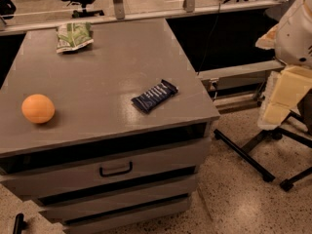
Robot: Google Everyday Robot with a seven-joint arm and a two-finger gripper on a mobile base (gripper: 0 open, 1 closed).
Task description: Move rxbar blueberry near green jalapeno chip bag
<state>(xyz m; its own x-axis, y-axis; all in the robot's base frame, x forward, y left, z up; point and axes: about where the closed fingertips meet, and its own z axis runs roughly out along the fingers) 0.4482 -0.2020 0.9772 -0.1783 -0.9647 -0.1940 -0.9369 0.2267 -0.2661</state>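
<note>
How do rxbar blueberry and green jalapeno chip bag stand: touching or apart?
Apart. The camera view shows bare cabinet top between the rxbar blueberry and the green jalapeno chip bag. The gripper is off to the right.
</note>
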